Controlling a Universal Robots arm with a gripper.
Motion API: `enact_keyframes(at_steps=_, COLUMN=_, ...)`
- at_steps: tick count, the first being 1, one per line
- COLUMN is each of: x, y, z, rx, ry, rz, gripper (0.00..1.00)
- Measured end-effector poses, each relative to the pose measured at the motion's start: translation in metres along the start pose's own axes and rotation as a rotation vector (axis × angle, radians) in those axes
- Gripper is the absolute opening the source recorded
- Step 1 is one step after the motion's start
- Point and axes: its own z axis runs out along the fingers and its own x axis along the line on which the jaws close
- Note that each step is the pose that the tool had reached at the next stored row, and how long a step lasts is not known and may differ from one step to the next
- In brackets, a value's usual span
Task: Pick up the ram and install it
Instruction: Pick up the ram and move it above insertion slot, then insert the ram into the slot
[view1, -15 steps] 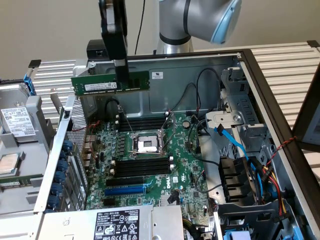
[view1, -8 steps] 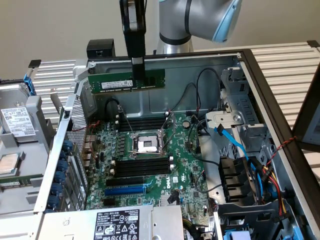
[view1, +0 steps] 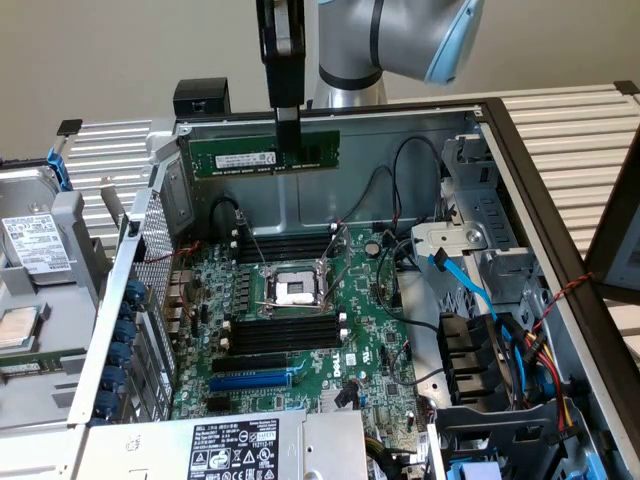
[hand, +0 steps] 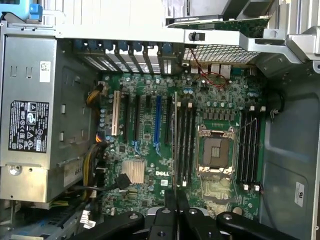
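Drive: a labelled drive (view1: 33, 243) lay outside the case on the exterior view's left, well apart from the work
Case: the open computer case (view1: 520, 150) lay on its side, so the motherboard (view1: 380, 350) faced up and could be reached from above
Ram: the ram (view1: 235, 157) hung level in the air by the far case wall, above the board and touching no slot; its long edge ran the same way as the slots below, likely so it could go down without turning
Gripper: the gripper (view1: 287, 132) pointed straight down, pinched closed on the ram's upper edge near mid-length; a central hold probably kept the stick from tipping
Slots: the far memory slots (view1: 285, 245) and the near memory slots (view1: 285, 330) flanked the CPU socket (view1: 296, 290); all looked vacant
Blue slot: the blue slot (view1: 250, 380) sat nearer the power supply (view1: 235, 445), not involved
Cables: a blue cable (view1: 465, 285) ran by the drive bay on the exterior view's right, clear of the slots
Wrist view: the ram (hand: 175, 135) showed edge-on, a thin line running out from the gripper (hand: 176, 200), parallel with the near memory slots (hand: 187, 140) beside the CPU socket (hand: 215, 152); whether it sat exactly over one slot could not be told
Progress: pick-up judged done; seating not yet done
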Motion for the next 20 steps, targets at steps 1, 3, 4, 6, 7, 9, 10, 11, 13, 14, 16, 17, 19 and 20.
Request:
enact_keyframes(at_steps=1, x=-0.0019, y=-0.0008, z=0.0004, rx=-0.0029, ry=-0.0014, rz=0.000, gripper=0.12)
enact_keyframes(at_steps=3, x=-0.0050, y=-0.0029, z=0.0012, rx=-0.0106, ry=-0.0042, rz=0.000, gripper=0.12)
enact_keyframes(at_steps=4, x=-0.0062, y=-0.0044, z=0.0014, rx=-0.0142, ry=-0.0055, rz=-0.001, gripper=0.12)
enact_keyframes(at_steps=6, x=-0.0082, y=-0.0083, z=0.0014, rx=-0.0184, ry=-0.0058, rz=-0.001, gripper=0.12)
enact_keyframes(at_steps=7, x=-0.0085, y=-0.0094, z=0.0014, rx=-0.0220, ry=-0.0056, rz=-0.001, gripper=0.12)
enact_keyframes(at_steps=9, x=-0.0085, y=-0.0093, z=0.0014, rx=-0.0233, ry=-0.0057, rz=-0.001, gripper=0.12)
enact_keyframes(at_steps=10, x=-0.0086, y=-0.0094, z=0.0014, rx=-0.0234, ry=-0.0057, rz=-0.001, gripper=0.12)
enact_keyframes(at_steps=11, x=-0.0086, y=-0.0094, z=0.0014, rx=-0.0233, ry=-0.0058, rz=-0.001, gripper=0.12)
enact_keyframes(at_steps=13, x=-0.0086, y=-0.0094, z=0.0014, rx=-0.0233, ry=-0.0058, rz=-0.001, gripper=0.12)
enact_keyframes(at_steps=14, x=-0.0086, y=-0.0094, z=0.0014, rx=-0.0234, ry=-0.0057, rz=-0.001, gripper=0.12)
enact_keyframes(at_steps=16, x=-0.0086, y=-0.0094, z=0.0014, rx=-0.0233, ry=-0.0057, rz=-0.001, gripper=0.12)
enact_keyframes(at_steps=17, x=-0.0086, y=-0.0094, z=0.0014, rx=-0.0234, ry=-0.0057, rz=-0.001, gripper=0.12)
enact_keyframes(at_steps=19, x=-0.0086, y=-0.0094, z=0.0014, rx=-0.0234, ry=-0.0057, rz=-0.001, gripper=0.12)
enact_keyframes(at_steps=20, x=-0.0086, y=-0.0094, z=0.0014, rx=-0.0234, ry=-0.0058, rz=-0.001, gripper=0.12)
